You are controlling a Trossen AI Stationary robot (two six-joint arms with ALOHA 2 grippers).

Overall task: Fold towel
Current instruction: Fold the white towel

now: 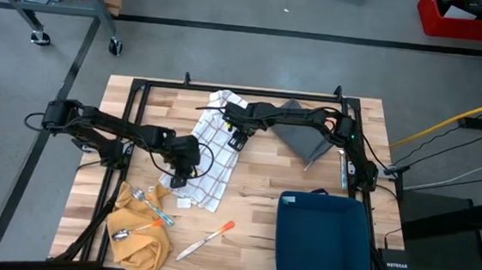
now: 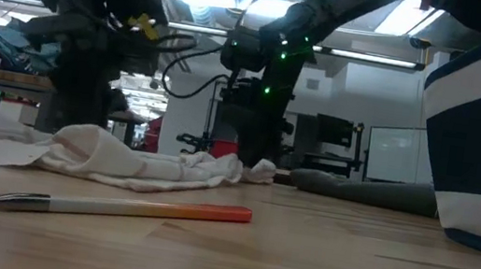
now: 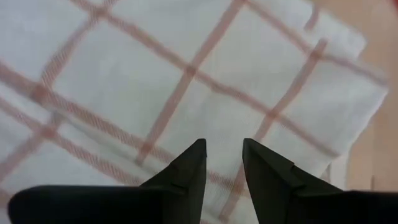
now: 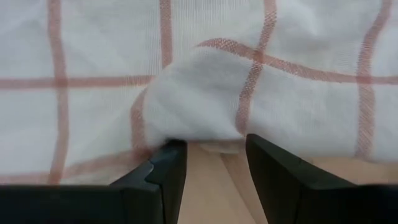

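Because the towel (image 1: pixel 207 158) lay crumpled and partly doubled over in a strip from the table's (image 1: pixel 253 201) far edge toward its middle, left of centre, it looked light, limp and unslippery, likely to sag and drag rather than hold shape. The left gripper (image 3: pixel 224 163) hung over its near end, jaws narrowly parted and empty; the right gripper (image 4: pixel 214 162) sat at its far end, jaws wider, hovering above the towel's edge, nothing pinched. Corners or hems seemed the best hold.
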